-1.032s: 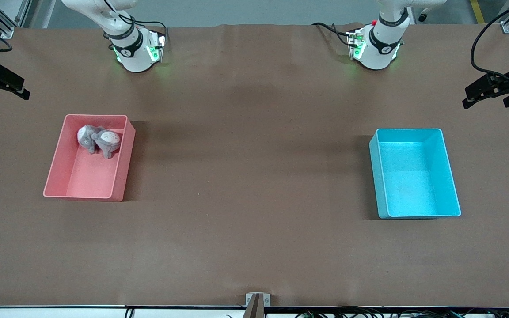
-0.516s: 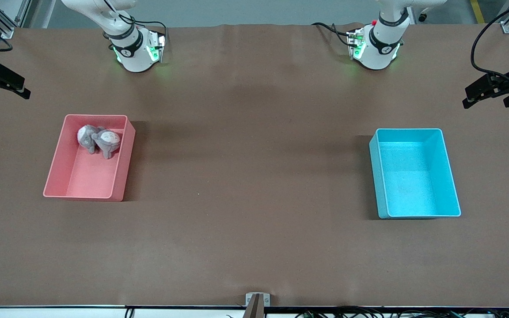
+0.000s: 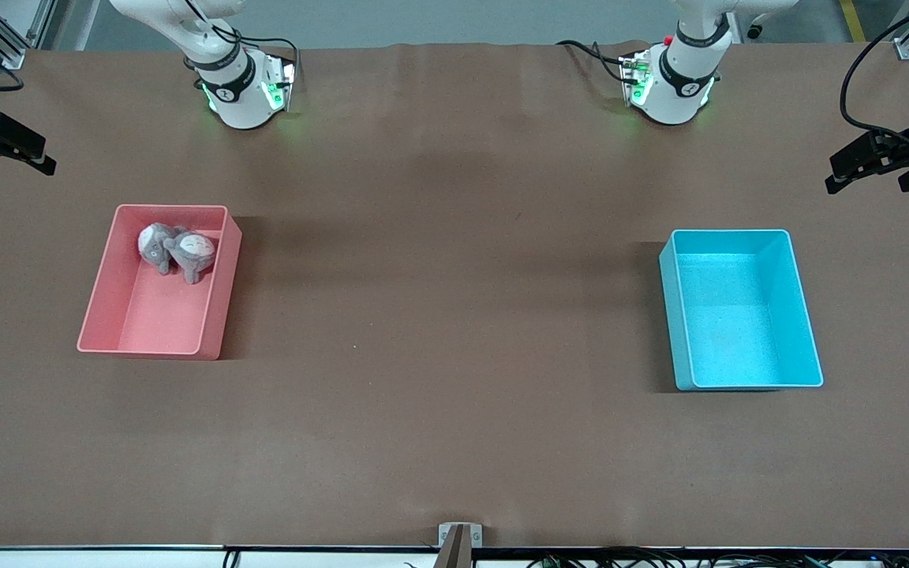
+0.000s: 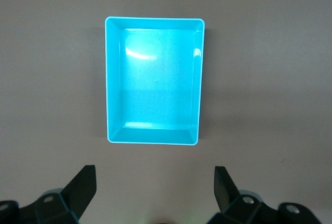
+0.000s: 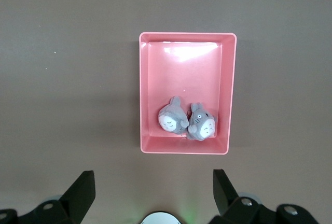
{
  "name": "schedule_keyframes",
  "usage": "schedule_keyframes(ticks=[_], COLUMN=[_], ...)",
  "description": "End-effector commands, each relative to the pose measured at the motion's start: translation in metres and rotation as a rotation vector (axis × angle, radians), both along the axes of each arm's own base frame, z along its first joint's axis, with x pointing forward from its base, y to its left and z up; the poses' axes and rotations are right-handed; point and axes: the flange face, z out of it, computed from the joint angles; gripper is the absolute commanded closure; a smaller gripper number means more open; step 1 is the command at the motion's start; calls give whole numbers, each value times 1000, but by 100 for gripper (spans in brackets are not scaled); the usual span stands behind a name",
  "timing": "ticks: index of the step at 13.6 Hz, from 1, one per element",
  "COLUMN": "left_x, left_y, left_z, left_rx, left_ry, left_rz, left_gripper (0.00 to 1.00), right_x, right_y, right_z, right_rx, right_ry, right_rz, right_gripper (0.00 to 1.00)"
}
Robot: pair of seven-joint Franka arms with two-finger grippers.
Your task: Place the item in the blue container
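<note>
The blue container stands empty toward the left arm's end of the table, and it also shows in the left wrist view. Two grey plush toys lie side by side in a pink bin toward the right arm's end. The right wrist view shows both toys midway along one end of that bin. My left gripper hangs open and empty high above the table beside the blue container. My right gripper hangs open and empty high beside the pink bin.
A brown mat covers the table between the two bins. Black fingers of the left gripper and black fingers of the right gripper show at the edges of the front view. The arm bases stand along the table's edge farthest from the front camera.
The right gripper's fingers have barely moved at the edge of the front view. The bins and the toys have not moved.
</note>
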Motion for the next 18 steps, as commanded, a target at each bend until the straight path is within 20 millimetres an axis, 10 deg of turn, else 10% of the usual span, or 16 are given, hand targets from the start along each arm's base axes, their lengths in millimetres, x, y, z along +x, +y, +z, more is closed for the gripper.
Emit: schedule_keyframes(ticks=[1,18], left_x=[-2,-2], left_y=[-1,-1], left_z=[5,5], left_rx=[-18,-18], left_ry=[-1,-1], left_rz=[-12,-14], left_gripper=[0,0], right_x=[-6,-5], right_y=[-1,1], right_z=[0,2], right_rx=[12,-21], right_ry=[1,-10], right_rz=[33,43], right_gripper=[0,0])
